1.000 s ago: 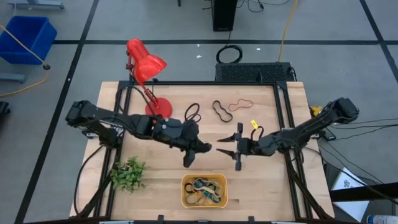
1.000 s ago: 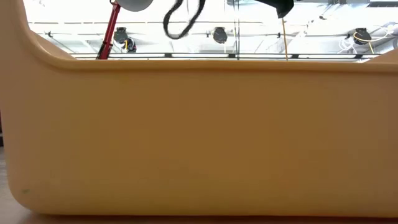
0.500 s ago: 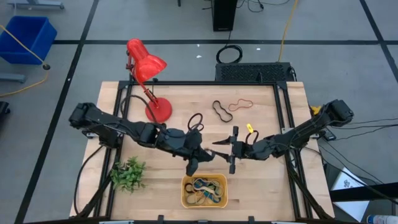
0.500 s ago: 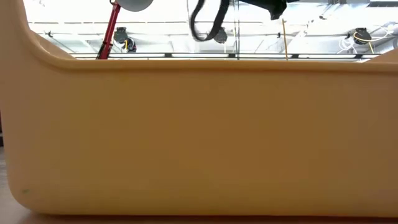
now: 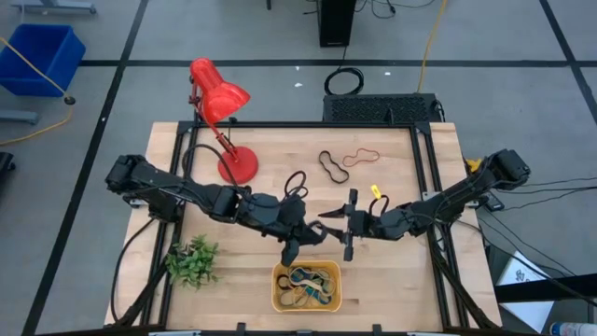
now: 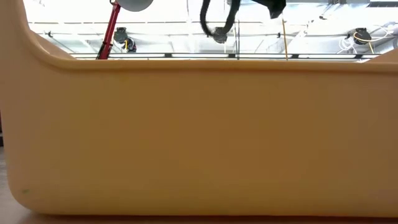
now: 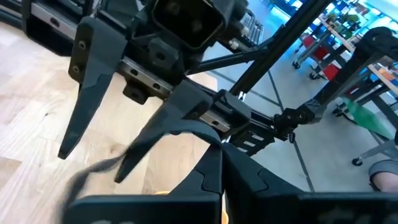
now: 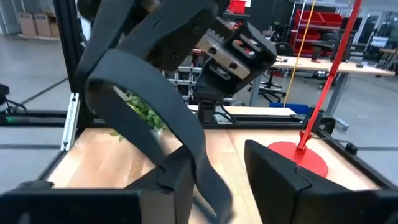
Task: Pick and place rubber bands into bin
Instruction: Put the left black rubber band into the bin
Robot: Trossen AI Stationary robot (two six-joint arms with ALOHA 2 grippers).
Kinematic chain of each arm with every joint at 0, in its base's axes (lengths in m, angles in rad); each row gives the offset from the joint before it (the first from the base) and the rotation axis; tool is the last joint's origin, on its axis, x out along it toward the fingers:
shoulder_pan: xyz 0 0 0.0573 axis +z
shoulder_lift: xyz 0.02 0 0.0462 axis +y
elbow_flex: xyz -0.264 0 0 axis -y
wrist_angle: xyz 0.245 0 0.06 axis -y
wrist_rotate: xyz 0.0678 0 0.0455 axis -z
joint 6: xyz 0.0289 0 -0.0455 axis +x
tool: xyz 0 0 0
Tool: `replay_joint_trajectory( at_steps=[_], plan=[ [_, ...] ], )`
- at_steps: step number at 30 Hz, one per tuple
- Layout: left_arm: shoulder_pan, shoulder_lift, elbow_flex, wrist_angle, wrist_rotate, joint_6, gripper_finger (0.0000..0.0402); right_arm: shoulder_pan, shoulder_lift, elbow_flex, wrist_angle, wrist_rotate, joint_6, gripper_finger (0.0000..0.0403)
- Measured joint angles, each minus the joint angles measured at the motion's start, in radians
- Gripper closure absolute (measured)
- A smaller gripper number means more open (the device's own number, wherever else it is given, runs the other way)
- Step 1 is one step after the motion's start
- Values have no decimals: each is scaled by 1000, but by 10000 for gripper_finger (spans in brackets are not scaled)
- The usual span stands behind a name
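**Both arms meet over the middle of the table, a black band between them**

The left gripper (image 5: 297, 245) hangs well above the table, behind the far edge of the bin (image 5: 277, 285), its fingers pressed together on a black rubber band (image 5: 295, 181). The band loops away from the fingers and, in the low view, dangles above the bin's wall (image 6: 199, 137).

The right gripper (image 5: 341, 224) sits close beside it, fingers (image 8: 273, 171) apart — in its wrist view the black band (image 8: 155, 124) runs down between them, though whether they touch it cannot be told.

The bin holds a heap of bands (image 5: 308, 285). Two more lie on the wood further back — a black one (image 5: 330, 165) and a red one (image 5: 359, 155). A red lamp (image 5: 219, 93) and a small green plant (image 5: 192, 261) stand on the left side.
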Motion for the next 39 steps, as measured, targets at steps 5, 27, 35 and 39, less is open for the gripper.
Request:
replay_joint_trajectory(
  at_steps=[5, 27, 35, 39],
  plan=[
    [0, 0, 0, 2, 5, -4, 385, 0, 0, 0, 0, 0, 46, 320],
    [-15, -1, 0, 45, 13, 128, 249, 41, -11, -1, 11, 3, 43, 401],
    [-25, -53, -1, -92, 92, 195, 179, 112, -40, 47, 36, 42, -36, 402],
    [-34, -95, -1, -228, 77, 188, 167, 178, -36, 179, -152, 132, -133, 402]
  ],
)
